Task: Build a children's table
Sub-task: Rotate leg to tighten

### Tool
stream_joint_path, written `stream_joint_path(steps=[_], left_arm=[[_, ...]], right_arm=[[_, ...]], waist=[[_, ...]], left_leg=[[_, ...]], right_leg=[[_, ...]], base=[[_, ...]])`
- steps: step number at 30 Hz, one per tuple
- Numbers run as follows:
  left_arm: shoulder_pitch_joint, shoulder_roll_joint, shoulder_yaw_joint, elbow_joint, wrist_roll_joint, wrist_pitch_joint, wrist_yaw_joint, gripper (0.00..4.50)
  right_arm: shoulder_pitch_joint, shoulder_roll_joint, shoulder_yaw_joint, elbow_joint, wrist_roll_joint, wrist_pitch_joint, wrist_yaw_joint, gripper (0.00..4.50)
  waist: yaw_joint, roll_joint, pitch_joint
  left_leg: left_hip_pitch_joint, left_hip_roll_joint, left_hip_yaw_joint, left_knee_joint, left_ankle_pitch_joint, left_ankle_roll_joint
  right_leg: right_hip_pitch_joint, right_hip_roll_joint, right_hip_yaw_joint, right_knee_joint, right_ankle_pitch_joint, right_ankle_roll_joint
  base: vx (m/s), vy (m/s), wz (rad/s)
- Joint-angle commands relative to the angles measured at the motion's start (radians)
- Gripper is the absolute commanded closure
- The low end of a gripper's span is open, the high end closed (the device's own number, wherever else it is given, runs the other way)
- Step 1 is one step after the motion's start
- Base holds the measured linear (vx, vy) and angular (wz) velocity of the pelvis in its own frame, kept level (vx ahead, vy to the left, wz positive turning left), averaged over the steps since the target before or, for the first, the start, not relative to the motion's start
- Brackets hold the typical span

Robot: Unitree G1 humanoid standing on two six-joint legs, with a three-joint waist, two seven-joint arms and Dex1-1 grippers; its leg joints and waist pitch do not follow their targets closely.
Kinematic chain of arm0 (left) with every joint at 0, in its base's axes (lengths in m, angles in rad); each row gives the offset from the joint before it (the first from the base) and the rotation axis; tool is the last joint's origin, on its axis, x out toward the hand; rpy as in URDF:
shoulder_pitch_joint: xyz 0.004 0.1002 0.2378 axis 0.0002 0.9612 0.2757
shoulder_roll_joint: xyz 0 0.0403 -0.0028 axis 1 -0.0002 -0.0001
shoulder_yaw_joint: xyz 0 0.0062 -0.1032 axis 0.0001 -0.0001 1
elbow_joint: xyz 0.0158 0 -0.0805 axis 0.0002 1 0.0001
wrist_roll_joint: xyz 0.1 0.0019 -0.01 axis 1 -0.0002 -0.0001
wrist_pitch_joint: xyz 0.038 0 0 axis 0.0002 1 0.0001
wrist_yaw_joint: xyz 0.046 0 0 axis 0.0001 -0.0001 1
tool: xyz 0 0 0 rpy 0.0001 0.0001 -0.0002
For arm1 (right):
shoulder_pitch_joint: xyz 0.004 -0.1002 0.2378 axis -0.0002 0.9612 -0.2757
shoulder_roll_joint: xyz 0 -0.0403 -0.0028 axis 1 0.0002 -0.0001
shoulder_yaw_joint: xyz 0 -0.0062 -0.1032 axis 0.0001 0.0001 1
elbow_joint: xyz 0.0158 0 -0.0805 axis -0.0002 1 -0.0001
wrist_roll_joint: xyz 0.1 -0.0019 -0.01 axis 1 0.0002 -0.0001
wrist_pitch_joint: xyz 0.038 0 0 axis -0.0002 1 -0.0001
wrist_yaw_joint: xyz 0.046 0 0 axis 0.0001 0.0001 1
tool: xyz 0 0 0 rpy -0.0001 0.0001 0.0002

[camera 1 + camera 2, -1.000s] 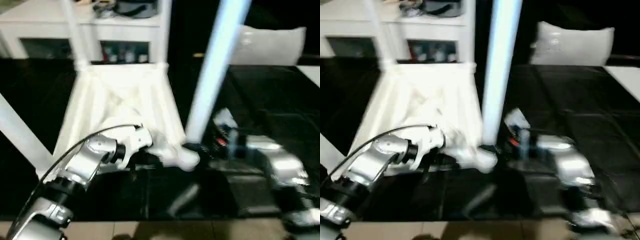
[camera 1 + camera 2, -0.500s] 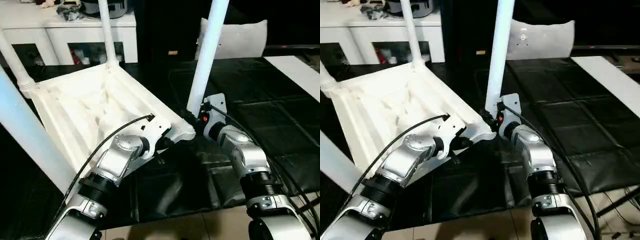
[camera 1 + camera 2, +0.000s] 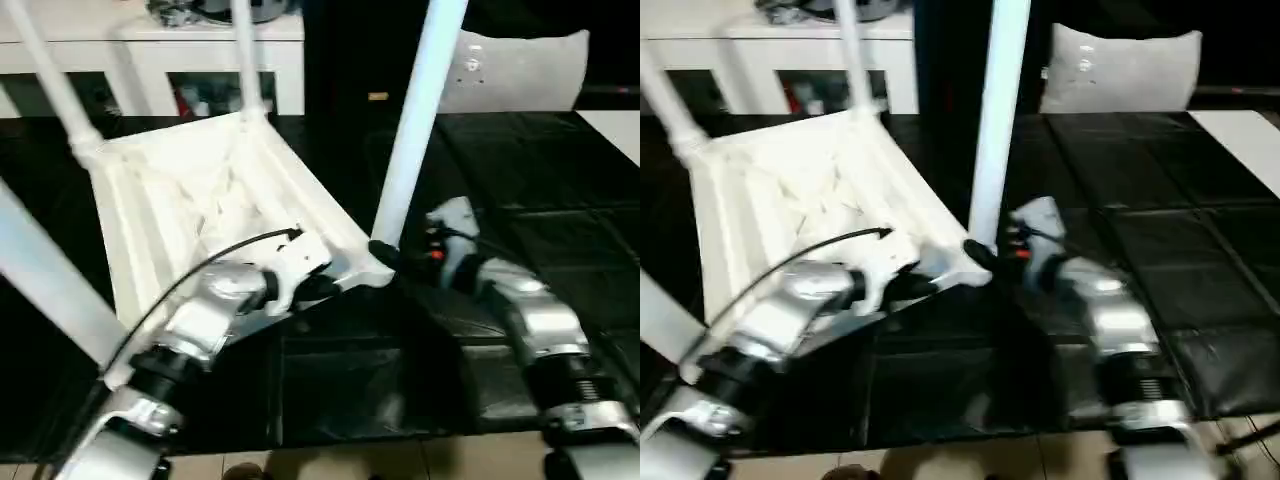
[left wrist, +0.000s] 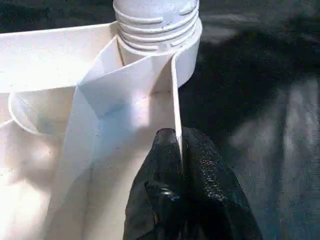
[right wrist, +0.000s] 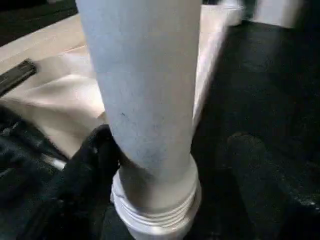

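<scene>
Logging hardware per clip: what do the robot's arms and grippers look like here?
Both forearms are silver metal with ribbed black wrist joints. The left arm has a thin black cable arching over it; the right arm shows a small red marking. Gripper fingers are textured black.

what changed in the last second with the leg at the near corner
The right pincer has opened wider around the base of the leg, loosening its hold. The left pincer stays clamped on the tabletop's edge wall beside the corner socket. The leg stays upright in that socket.
</scene>
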Motion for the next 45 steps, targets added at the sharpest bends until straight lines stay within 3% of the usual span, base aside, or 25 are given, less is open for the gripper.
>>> stream_joint_path(steps=[1,3,4,5,7,8,11,13,21,23,25,28,32,35,36,38,39,40,41,42,43,44,45], left_arm=[[0.001,0.039,-0.041,-0.06,-0.034,-0.1,-0.132,4.5],[0.007,0.057,-0.051,-0.061,-0.038,-0.128,-0.169,4.5],[0.008,0.063,-0.054,-0.061,-0.042,-0.139,-0.187,4.5],[0.008,0.072,-0.057,-0.06,-0.049,-0.152,-0.216,4.5],[0.008,0.098,-0.068,-0.065,-0.057,-0.176,-0.278,4.5],[0.007,0.107,-0.07,-0.067,-0.063,-0.179,-0.302,4.5],[0.003,0.114,-0.07,-0.064,-0.065,-0.186,-0.321,4.5],[0.0,0.117,-0.072,-0.059,-0.064,-0.19,-0.327,4.5],[-0.011,0.117,-0.07,-0.023,-0.066,-0.215,-0.342,4.5],[-0.012,0.115,-0.069,-0.016,-0.063,-0.218,-0.342,4.5],[-0.009,0.11,-0.065,-0.012,-0.063,-0.212,-0.337,4.5],[-0.007,0.103,-0.057,-0.017,-0.069,-0.188,-0.324,4.5],[-0.002,0.088,-0.045,-0.029,-0.078,-0.145,-0.3,4.5],[-0.002,0.079,-0.039,-0.036,-0.079,-0.12,-0.28,4.5],[-0.008,0.045,-0.021,-0.051,-0.068,-0.042,-0.203,4.5],[-0.014,0.022,-0.011,-0.061,-0.06,0.004,-0.153,4.5],[-0.029,-0.044,0.018,-0.072,-0.047,0.088,-0.032,4.5],[-0.029,-0.044,0.018,-0.072,-0.047,0.088,-0.032,4.5],[-0.037,-0.076,0.033,-0.076,-0.043,0.122,0.024,4.5],[-0.042,-0.122,0.05,-0.079,-0.041,0.154,0.094,4.5],[-0.044,-0.155,0.061,-0.082,-0.042,0.174,0.139,4.5],[-0.046,-0.189,0.07,-0.086,-0.044,0.193,0.185,4.5],[-0.045,-0.202,0.07,-0.091,-0.04,0.194,0.206,4.5]], right_arm=[[0.011,-0.054,0.043,-0.037,0.001,-0.04,0.137,0.61],[0.016,-0.073,0.056,-0.046,0.005,-0.049,0.185,0.61],[0.017,-0.082,0.062,-0.048,0.008,-0.057,0.211,0.61],[0.015,-0.092,0.07,-0.044,0.009,-0.065,0.243,0.61],[0.011,-0.109,0.089,-0.038,0.017,-0.073,0.314,0.88],[0.01,-0.111,0.096,-0.036,0.023,-0.071,0.343,0.97],[0.006,-0.112,0.106,-0.029,0.03,-0.073,0.387,1.22],[0.006,-0.112,0.114,-0.024,0.038,-0.064,0.415,1.46],[0.008,-0.12,0.143,-0.019,0.063,-0.001,0.516,2.0],[0.007,-0.119,0.142,-0.015,0.064,0.001,0.518,2.34],[0.012,-0.113,0.138,-0.017,0.079,0.017,0.521,2.34],[0.021,-0.106,0.133,-0.026,0.094,0.036,0.516,2.51],[0.036,-0.073,0.111,-0.032,0.1,0.068,0.443,2.51],[0.041,-0.049,0.102,-0.035,0.091,0.077,0.383,2.51],[0.03,0.017,0.087,-0.012,0.044,0.091,0.209,2.51],[0.018,0.054,0.077,0.013,0.018,0.095,0.107,2.51],[-0.008,0.125,0.041,0.061,-0.025,0.097,-0.114,2.51],[-0.008,0.125,0.041,0.061,-0.025,0.097,-0.114,2.51],[-0.017,0.153,0.02,0.078,-0.039,0.097,-0.211,2.51],[-0.021,0.187,-0.011,0.076,-0.04,0.119,-0.308,2.51],[-0.019,0.205,-0.019,0.058,-0.044,0.127,-0.344,2.51],[-0.014,0.223,-0.024,0.031,-0.047,0.136,-0.368,2.18],[-0.009,0.234,-0.027,0.012,-0.046,0.136,-0.378,1.98]], waist=[[0.002,0.001,-0.082],[0.009,0.003,-0.079],[0.016,0.012,-0.08],[0.018,0.003,-0.079],[0.024,0.005,-0.077],[0.024,0.0,-0.078],[0.033,0.008,-0.078],[0.037,0.006,-0.079],[0.044,0.003,-0.083],[0.044,0.002,-0.083],[0.043,-0.002,-0.082],[0.042,0.003,-0.082],[0.041,-0.002,-0.081],[0.033,0.0,-0.075],[0.027,-0.001,-0.07],[0.014,0.003,-0.062],[-0.012,0.0,-0.058],[-0.021,0.001,-0.058],[-0.039,0.0,-0.06],[-0.054,0.001,-0.06],[-0.057,0.002,-0.062],[-0.071,0.001,-0.063],[-0.071,0.009,-0.061]], left_leg=[[0.014,0.036,-0.006,-0.062,-0.187,0.061],[0.017,0.04,-0.005,-0.064,-0.206,0.058],[0.018,0.04,-0.007,-0.064,-0.214,0.053],[0.021,0.04,-0.004,-0.065,-0.227,0.05],[0.022,0.041,-0.005,-0.066,-0.243,0.046],[0.021,0.041,-0.005,-0.066,-0.242,0.044],[0.023,0.045,-0.008,-0.067,-0.256,0.036],[0.024,0.045,-0.008,-0.067,-0.26,0.032],[0.02,0.044,-0.008,-0.063,-0.221,0.038],[0.018,0.043,-0.008,-0.063,-0.222,0.038],[0.019,0.042,-0.007,-0.063,-0.22,0.039],[0.02,0.043,-0.008,-0.064,-0.233,0.034],[0.018,0.042,-0.007,-0.064,-0.227,0.034],[0.024,0.039,-0.009,-0.067,-0.268,0.02],[0.025,0.036,-0.01,-0.069,-0.287,0.012],[0.032,0.035,-0.014,-0.073,-0.326,-0.005],[0.03,0.029,-0.018,-0.07,-0.359,-0.024],[0.036,0.028,-0.021,-0.068,-0.374,-0.028],[0.031,0.024,-0.024,-0.065,-0.384,-0.025],[0.03,0.027,-0.025,-0.067,-0.386,-0.017],[0.032,0.026,-0.026,-0.065,-0.389,-0.013],[0.026,0.029,-0.026,-0.068,-0.385,-0.003],[0.029,0.03,-0.026,-0.072,-0.394,0.004]], right_leg=[[0.071,-0.071,0.064,-0.061,-0.269,-0.14],[0.067,-0.072,0.067,-0.062,-0.281,-0.137],[0.066,-0.074,0.067,-0.062,-0.288,-0.138],[0.065,-0.071,0.067,-0.066,-0.296,-0.139],[0.066,-0.074,0.066,-0.066,-0.328,-0.14],[0.067,-0.074,0.066,-0.067,-0.334,-0.137],[0.065,-0.076,0.067,-0.065,-0.342,-0.139],[0.066,-0.076,0.066,-0.066,-0.342,-0.139],[0.068,-0.075,0.067,-0.06,-0.31,-0.145],[0.069,-0.075,0.066,-0.06,-0.311,-0.144],[0.069,-0.075,0.066,-0.061,-0.322,-0.14],[0.069,-0.076,0.065,-0.065,-0.35,-0.13],[0.069,-0.076,0.064,-0.066,-0.353,-0.128],[0.067,-0.076,0.06,-0.077,-0.432,-0.102],[0.066,-0.077,0.056,-0.083,-0.478,-0.087],[0.06,-0.077,0.051,-0.094,-0.536,-0.072],[0.068,-0.079,0.035,-0.106,-0.613,-0.028],[0.065,-0.079,0.025,-0.116,-0.634,-0.015],[0.072,-0.079,0.018,-0.123,-0.646,0.011],[0.074,-0.077,0.014,-0.128,-0.623,0.015],[0.073,-0.078,0.01,-0.129,-0.614,0.014],[0.081,-0.076,0.01,-0.128,-0.58,0.013],[0.077,-0.074,0.012,-0.131,-0.557,0.009]], base=[[0.0,0.0,0.0],[0.0,0.0,0.0],[0.0,0.0,0.0],[0.0,0.0,0.0],[0.0,0.0,0.0],[0.0,0.0,0.0],[0.0,0.0,0.0],[0.0,0.0,0.0],[0.0,0.0,0.0],[0.0,0.0,0.0],[0.0,0.0,0.0],[0.0,0.0,0.0],[0.0,0.0,0.0],[0.0,0.0,0.0],[0.0,0.0,0.0],[0.0,0.0,0.0],[0.0,0.0,0.0],[0.0,0.0,0.0],[0.0,0.0,0.0],[0.0,0.0,0.0],[0.0,0.0,0.0],[0.0,0.0,0.0],[0.0,0.0,0.0]])
